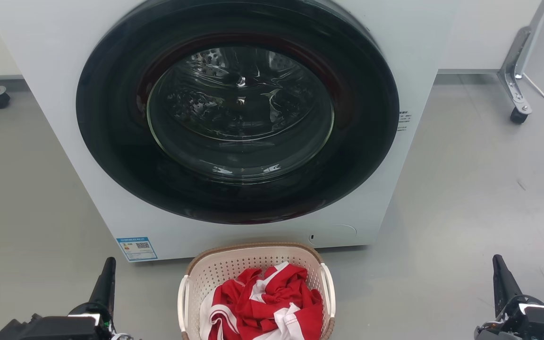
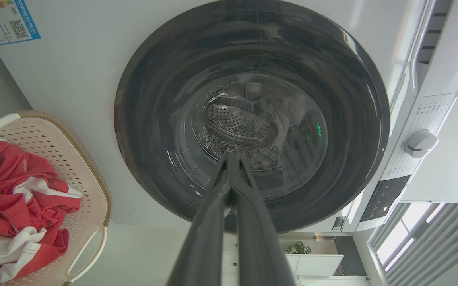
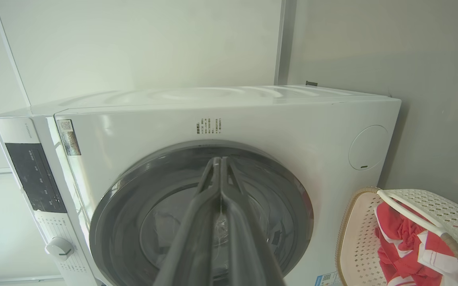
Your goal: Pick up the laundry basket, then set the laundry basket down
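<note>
Laundry basket (image 1: 253,247) on floor (image 1: 465,198), just before washer (image 1: 50,61), below round door (image 1: 239,113). Red-and-white garment (image 1: 267,302) inside. Left gripper (image 1: 109,262) to basket's left, right gripper (image 1: 497,259) to its right, both well apart from it. Each finger pair pressed together, holding nothing.

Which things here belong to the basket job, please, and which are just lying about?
Belong to the job:
laundry basket
left gripper, jaws shut
right gripper, jaws shut

Just lying about:
washer
red-and-white garment, lying inside the basket
wheeled metal leg, far right
</note>
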`<state>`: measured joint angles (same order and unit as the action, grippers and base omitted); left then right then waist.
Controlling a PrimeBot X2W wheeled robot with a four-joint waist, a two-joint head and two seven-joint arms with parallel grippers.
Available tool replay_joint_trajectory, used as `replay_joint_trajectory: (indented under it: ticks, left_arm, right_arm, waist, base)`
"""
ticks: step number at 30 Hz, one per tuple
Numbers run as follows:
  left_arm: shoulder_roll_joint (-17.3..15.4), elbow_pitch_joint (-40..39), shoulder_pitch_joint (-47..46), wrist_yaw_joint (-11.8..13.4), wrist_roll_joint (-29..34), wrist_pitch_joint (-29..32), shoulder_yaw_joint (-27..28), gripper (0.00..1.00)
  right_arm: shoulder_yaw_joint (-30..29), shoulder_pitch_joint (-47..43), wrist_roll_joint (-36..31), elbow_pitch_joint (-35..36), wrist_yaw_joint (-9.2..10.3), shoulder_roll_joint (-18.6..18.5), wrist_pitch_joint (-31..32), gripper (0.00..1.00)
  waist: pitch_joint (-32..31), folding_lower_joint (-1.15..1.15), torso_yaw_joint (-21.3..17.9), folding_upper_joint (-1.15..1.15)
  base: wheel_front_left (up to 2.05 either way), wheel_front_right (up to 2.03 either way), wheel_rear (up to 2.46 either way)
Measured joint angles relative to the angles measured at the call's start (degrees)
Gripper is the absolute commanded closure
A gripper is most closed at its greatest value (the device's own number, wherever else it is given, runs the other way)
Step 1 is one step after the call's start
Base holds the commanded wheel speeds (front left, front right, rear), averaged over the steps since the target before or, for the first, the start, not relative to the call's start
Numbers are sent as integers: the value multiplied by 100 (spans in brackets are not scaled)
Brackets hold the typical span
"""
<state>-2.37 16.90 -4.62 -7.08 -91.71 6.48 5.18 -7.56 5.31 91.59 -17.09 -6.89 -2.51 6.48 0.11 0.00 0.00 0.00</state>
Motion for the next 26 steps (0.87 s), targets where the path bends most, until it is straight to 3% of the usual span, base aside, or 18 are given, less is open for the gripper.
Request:
replay_joint_trajectory:
  ticks: [26]
  left_arm:
    - [0, -1, 0, 0, 0, 0, 0, 100]
  right_arm:
    - [0, 0, 1, 2, 0, 0, 0, 100]
  waist:
    - [0, 0, 0, 0]
  base:
    - [0, 0, 0]
